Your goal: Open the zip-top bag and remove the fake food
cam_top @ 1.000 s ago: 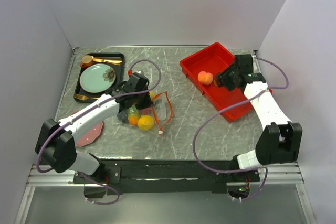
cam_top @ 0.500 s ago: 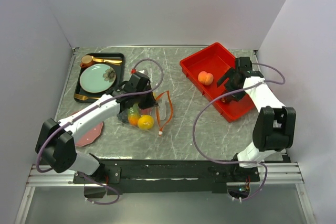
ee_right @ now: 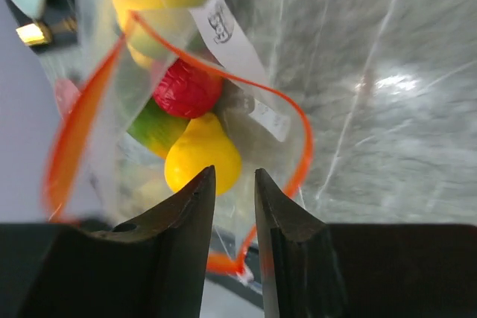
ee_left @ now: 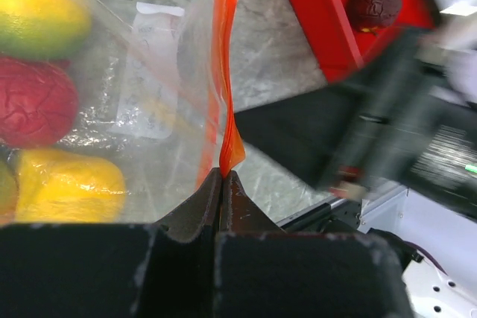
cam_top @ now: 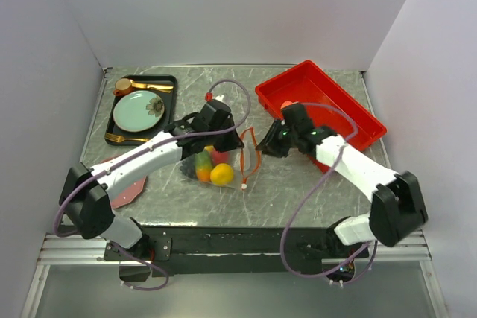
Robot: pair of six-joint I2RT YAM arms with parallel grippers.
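The left pincer (ee_left: 222, 173) was pressed together on the orange-red zip strip (ee_left: 221, 72) of the zip-top bag (ee_left: 182, 42). The strip rose out of its tips as a thin, wavy ribbon. Just beyond those tips and off to one side, the fake food (cam_top: 211, 167) lay inside the bag on the grey, marble-veined table (cam_top: 313, 191), seen through clear, crinkled, glossy film. Across from it, the right pincer (ee_right: 235, 173) faced the bag's mouth with its fingers a little apart and nothing between them. Straight ahead of its tips the strip gaped in an orange loop. Inside that loop sat a wrinkled red piece (ee_right: 186, 87), a smooth yellow pear-shaped piece (ee_right: 201, 156) and a green piece (ee_right: 151, 128). The strip's small white slider (cam_top: 244, 185) hung in the air below and just short of this pincer. From the left pincer's side, the right arm's black body cut across as a blur just past the strip, partly hiding the red tray (cam_top: 332, 94). A dark, wrinkled piece (ee_left: 376, 1) lay in that tray. A white label (ee_right: 231, 31) on the bag carried a small printed mark and faint lines too blurred to read. Well behind the left pincer, a black tray (cam_top: 168, 83) held a mint-green plate (cam_top: 138, 112) and gold cutlery (cam_top: 149, 86).
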